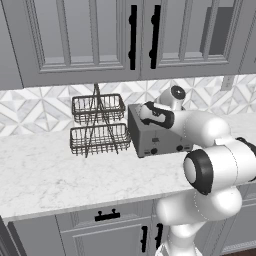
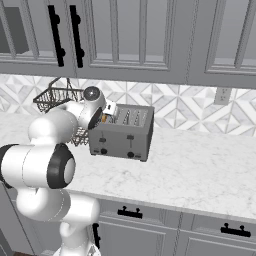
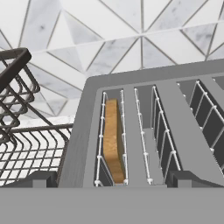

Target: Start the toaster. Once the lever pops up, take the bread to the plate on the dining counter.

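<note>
Centrally in the hand view, the bread [image 3: 113,140] stands on edge in the leftmost slot of the toaster [image 3: 144,131], beneath the wide-open, empty gripper [image 3: 111,181]; light and crumbly, it likely suits a gentle pinch across its faces near the upper crust.

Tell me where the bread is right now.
In the hand view the bread stands on edge in the toaster's leftmost slot, on the side nearest the wire basket rack; the neighbouring slots look empty.

Wire basket rack [image 3: 22,131] tight beside the toaster [image 3: 148,131] on one side, open counter [image 2: 200,170] on the other
</note>
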Controlling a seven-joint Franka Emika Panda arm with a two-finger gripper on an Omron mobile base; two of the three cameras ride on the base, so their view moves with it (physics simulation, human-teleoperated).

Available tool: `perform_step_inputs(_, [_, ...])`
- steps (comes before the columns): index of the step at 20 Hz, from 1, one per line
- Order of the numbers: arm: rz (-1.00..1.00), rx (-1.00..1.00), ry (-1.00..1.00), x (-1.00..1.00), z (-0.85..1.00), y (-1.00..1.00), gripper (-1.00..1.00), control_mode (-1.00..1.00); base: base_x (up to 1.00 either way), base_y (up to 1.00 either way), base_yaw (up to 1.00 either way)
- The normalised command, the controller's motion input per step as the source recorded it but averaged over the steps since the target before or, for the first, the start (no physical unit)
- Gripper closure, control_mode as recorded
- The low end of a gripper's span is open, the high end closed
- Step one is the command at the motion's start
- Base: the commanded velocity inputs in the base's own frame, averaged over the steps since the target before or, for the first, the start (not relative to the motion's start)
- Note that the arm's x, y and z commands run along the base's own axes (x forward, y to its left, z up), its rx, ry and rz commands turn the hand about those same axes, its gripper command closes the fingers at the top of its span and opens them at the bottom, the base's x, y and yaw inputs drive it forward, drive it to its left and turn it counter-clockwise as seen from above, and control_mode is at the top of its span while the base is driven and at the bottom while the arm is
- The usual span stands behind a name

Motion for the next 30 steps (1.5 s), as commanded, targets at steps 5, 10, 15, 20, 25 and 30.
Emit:
perform_step_inputs(5, [0.0,0.0,0.0,0.0,0.0,0.0,-1.0,-1.0,0.0,0.0,0.0])
perform_step_inputs(10, [0.0,0.0,0.0,0.0,0.0,0.0,-1.0,-1.0,0.0,0.0,0.0])
perform_step_inputs(15, [0.0,0.0,0.0,0.0,0.0,0.0,-1.0,-1.0,0.0,0.0,0.0])
perform_step_inputs(20, [0.0,0.0,0.0,0.0,0.0,0.0,-1.0,-1.0,0.0,0.0,0.0])
perform_step_inputs(25, [0.0,0.0,0.0,0.0,0.0,0.0,-1.0,-1.0,0.0,0.0,0.0])
perform_step_inputs(30, [0.0,0.0,0.0,0.0,0.0,0.0,-1.0,-1.0,0.0,0.0,0.0])
